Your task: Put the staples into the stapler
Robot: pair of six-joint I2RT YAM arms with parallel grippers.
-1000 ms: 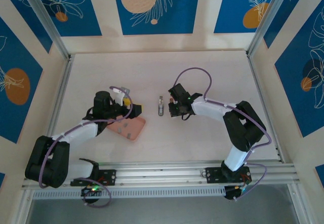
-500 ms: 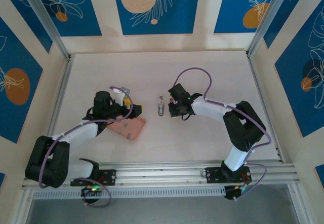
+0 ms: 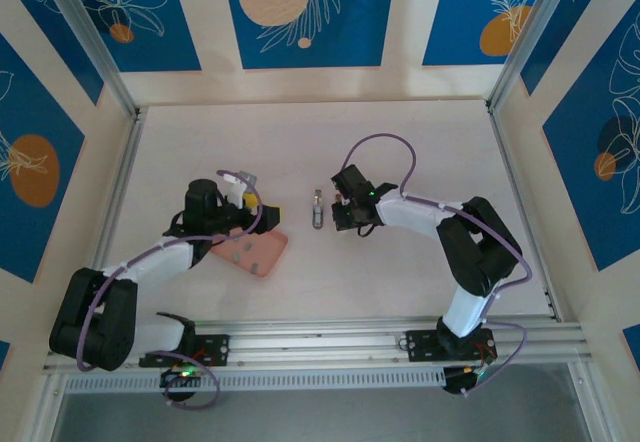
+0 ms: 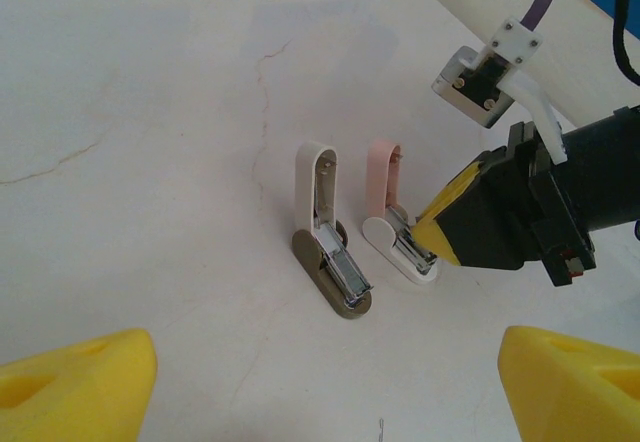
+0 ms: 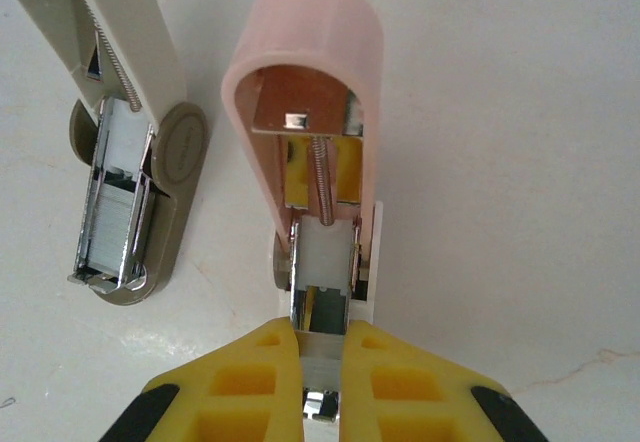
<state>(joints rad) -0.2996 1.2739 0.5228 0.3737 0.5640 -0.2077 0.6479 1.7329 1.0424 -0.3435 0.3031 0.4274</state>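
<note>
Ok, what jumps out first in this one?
Two mini staplers sit hinged open side by side mid-table: a pink stapler and, to its left in the right wrist view, a beige stapler. The right gripper is pinched shut on the pink one's front end. The left gripper hangs wide open, facing both.

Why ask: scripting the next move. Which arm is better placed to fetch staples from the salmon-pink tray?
Left, probably: the left claw, open, sits near the salmon-pink tray; the right claw is shut on the pink hinged stapler.
</note>
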